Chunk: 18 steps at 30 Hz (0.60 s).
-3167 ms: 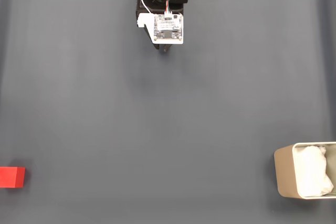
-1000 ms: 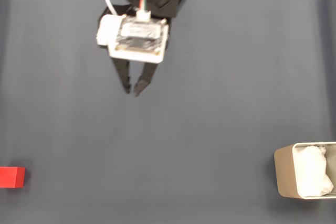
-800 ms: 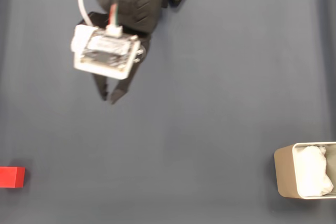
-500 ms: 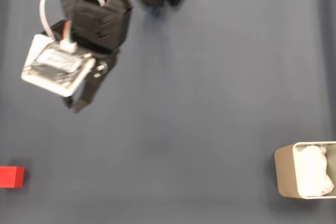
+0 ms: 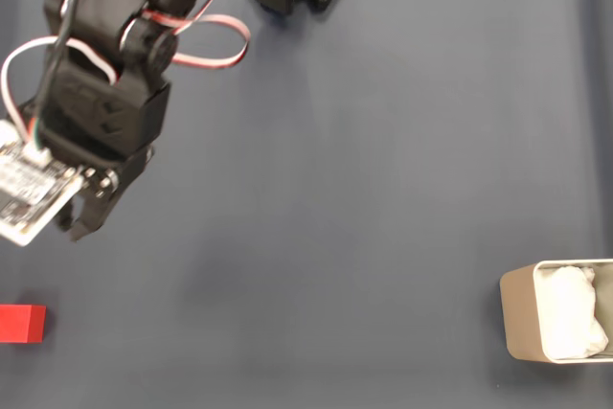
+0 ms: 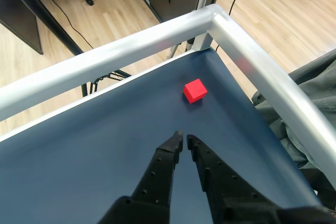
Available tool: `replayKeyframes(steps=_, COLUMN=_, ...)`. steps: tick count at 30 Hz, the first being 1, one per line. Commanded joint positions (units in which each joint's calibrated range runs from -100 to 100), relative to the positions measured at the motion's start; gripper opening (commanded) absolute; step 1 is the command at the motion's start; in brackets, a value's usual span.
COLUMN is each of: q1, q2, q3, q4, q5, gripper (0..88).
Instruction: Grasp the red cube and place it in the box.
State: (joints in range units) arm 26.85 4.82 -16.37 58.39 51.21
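Wrist view: nearly clenched, empty claw (image 6: 184, 138) faces red cube (image 6: 195, 91) near the table's metal rail (image 6: 252, 56), nothing between

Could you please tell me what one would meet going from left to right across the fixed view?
The red cube at the left edge, then the gripper above it and slightly further right, then bare dark mat, then the box with white wadding at the right edge.
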Motion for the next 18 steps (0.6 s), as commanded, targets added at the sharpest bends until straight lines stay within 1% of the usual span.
replayKeyframes(steps=1, q1=0.99, q2=3.15, q3=-7.63, q4=-1.02, q5=0.49, gripper=0.0)
replayKeyframes(steps=11, q1=2.12, q2=18.06, q3=-23.51, q4=-1.51, q5=0.78, gripper=0.6)
replayKeyframes(steps=18, q1=3.61, q2=24.99, q3=-30.44, q4=-2.82, q5=0.83, gripper=4.1)
